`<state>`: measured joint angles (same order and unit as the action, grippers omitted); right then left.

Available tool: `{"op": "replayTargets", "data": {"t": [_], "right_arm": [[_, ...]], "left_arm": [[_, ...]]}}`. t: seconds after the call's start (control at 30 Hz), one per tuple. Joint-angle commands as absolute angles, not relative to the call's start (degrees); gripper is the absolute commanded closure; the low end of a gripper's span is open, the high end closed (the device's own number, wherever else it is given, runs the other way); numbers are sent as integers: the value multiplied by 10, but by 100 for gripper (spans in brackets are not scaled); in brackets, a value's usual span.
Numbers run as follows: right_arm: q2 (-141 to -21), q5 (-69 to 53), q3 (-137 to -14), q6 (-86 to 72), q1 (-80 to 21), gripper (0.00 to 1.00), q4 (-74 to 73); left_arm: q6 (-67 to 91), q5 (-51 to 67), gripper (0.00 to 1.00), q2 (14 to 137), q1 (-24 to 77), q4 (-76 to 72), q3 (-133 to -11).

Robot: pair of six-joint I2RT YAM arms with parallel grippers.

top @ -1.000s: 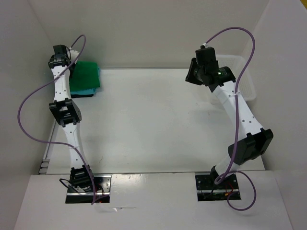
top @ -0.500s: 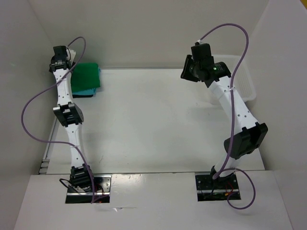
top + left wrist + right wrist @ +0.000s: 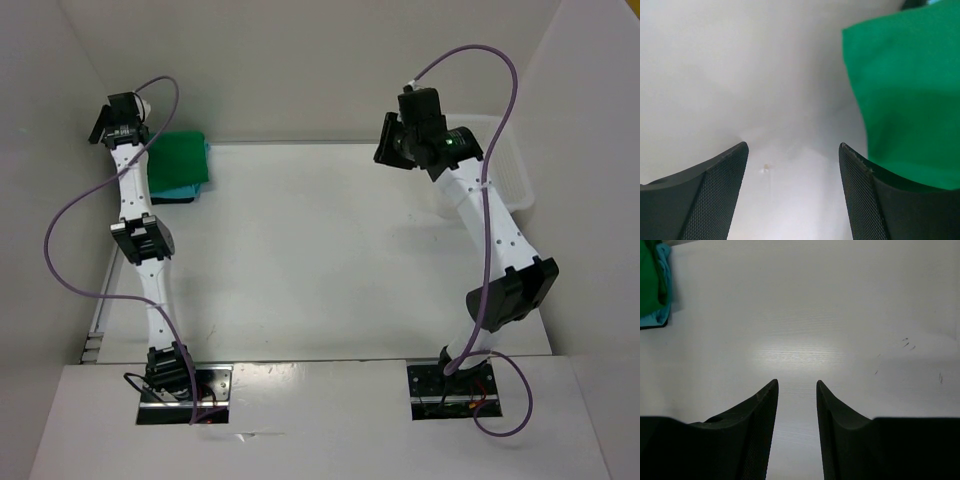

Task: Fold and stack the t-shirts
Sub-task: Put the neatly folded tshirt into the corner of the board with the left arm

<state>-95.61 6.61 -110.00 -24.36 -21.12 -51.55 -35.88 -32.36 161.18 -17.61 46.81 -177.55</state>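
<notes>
1. L gripper point(image 3: 792, 150) was released, jaws wide, nothing btwn them. It hung just left of the green shirt point(image 3: 905, 90), not touching.
2. R gripper point(image 3: 797, 385) was empty too, jaws narrowly apart, over bare table point(image 3: 320, 260).
3. Green lay folded atop the turquoise shirt point(image 3: 172, 190). Dark sliver beneath was prob. the black one. Stack sat far-left, likely to keep the centre free.
4. Walls crowded the stack; centre had wide room. Mesh basket point(image 3: 515, 170) sat far right.

White table point(image 3: 320, 250), plain white walls point(image 3: 300, 70) on three sides, soft glare on the tabletop
</notes>
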Motion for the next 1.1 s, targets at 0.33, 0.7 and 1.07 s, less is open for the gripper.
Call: {"op": "replayTargets", "data": {"t": [0.33,0.7,1.07], "right_arm": [[-954,69,-1186,-231,-226,56,-553],[-890,125,-1112,-212,-231,0,-570],[-804,135,-987,-207,-231,0,-553]], "left_arm": [[-354,-345,17,1532,-137,431,-1796],[-229,-61,0,1311,8,745,-1757],[-261,126,0,1075,199,740,-1298]]}}
